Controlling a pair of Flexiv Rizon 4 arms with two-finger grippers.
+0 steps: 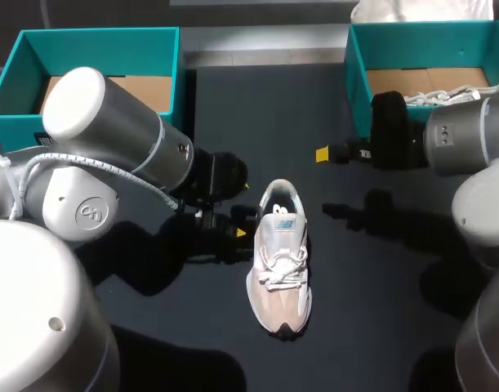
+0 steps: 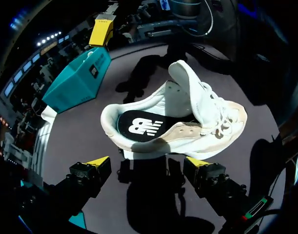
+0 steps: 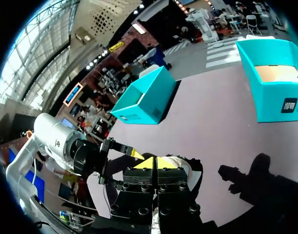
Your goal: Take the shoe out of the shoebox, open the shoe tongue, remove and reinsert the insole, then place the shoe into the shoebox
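**Position.** The shoe (image 1: 280, 261) stands upright on the counter (image 1: 372, 269), outside either box, with its toe toward the robot.

**Left hand** (image 2: 148, 163): spread wide and empty, just beside the shoe's heel quarter on its left flank.

**Right hand** (image 3: 156, 163): fingers pressed together with nothing held, well beyond the shoe's heel and to its right.

**Condition.** The dark insole (image 2: 139, 126) is seated inside the shoe. The tongue (image 2: 188, 80) appears raised.

**Assessment.** Insole removal is judged the step in hand.
- The left hand should close across the heel collar to steady the shoe.
- The right hand should enter from above the heel and pinch only the insole's rear edge.
- It should peel the insole upward, clear of the laces (image 2: 222, 117).
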